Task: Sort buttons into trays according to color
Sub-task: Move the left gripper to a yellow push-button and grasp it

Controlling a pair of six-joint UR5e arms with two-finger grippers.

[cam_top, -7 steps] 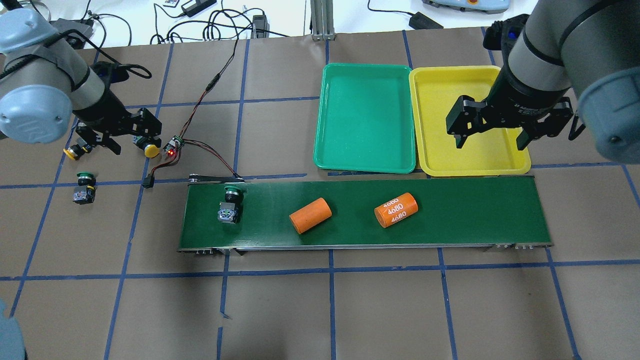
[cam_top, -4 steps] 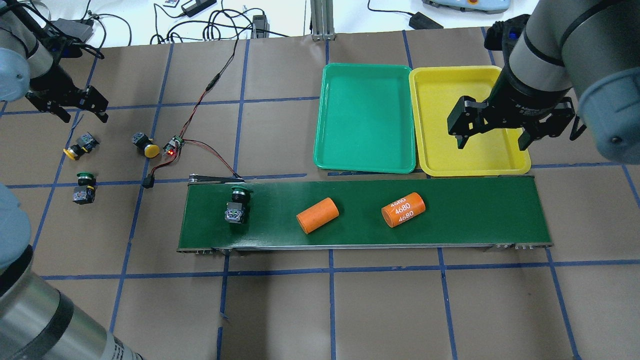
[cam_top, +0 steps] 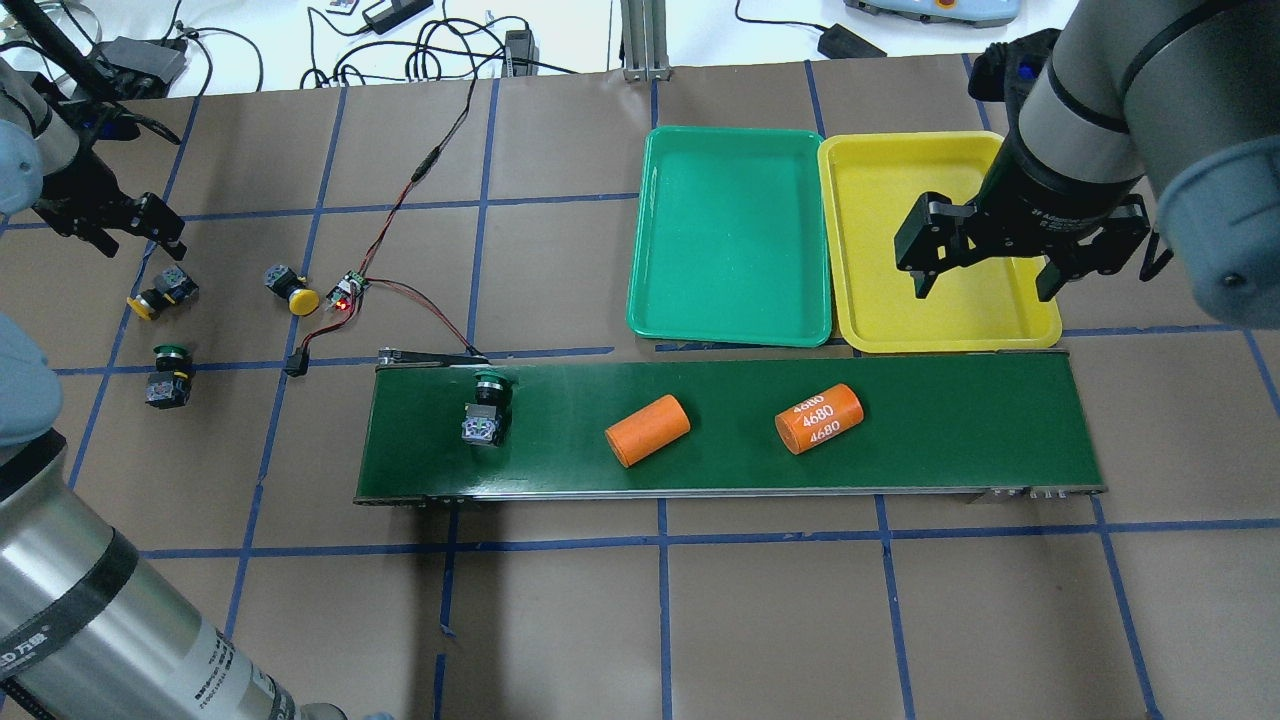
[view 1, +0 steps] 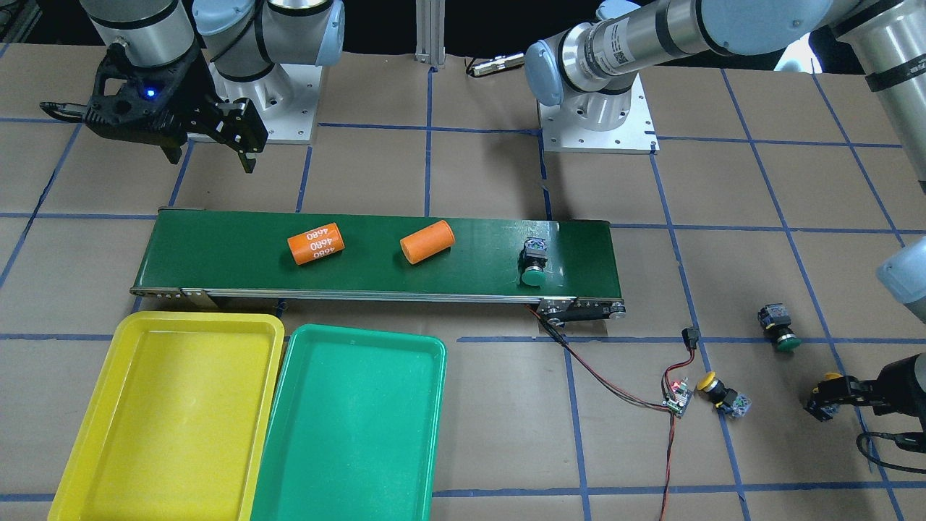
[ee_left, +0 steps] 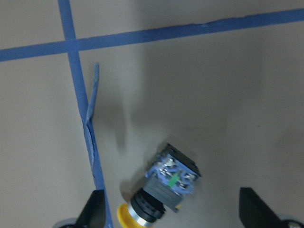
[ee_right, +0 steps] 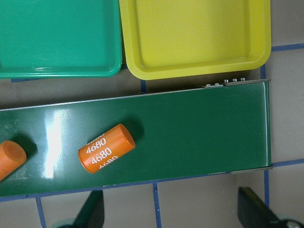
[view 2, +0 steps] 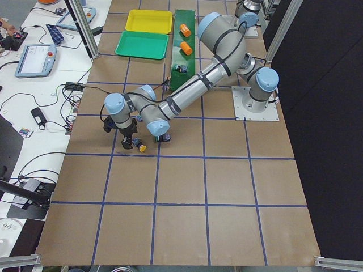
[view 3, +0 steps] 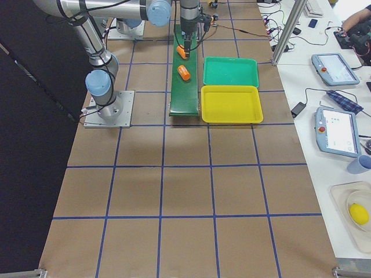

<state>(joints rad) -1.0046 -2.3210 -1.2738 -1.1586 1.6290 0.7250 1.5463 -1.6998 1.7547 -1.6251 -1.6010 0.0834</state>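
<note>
Yellow button [ee_left: 167, 183], cap partly off wrist view

I count four buttons: two yellow-capped ones [cam_top: 158, 296] [cam_top: 289, 289] and two green-capped ones [cam_top: 167, 375] [cam_top: 485, 408]. Two trays, a green tray [cam_top: 733, 236] and a yellow tray [cam_top: 880, 250]. Two orange cylinders [cam_top: 647, 430] [cam_top: 819, 418], and just one conveyor belt [cam_top: 950, 420].
</note>
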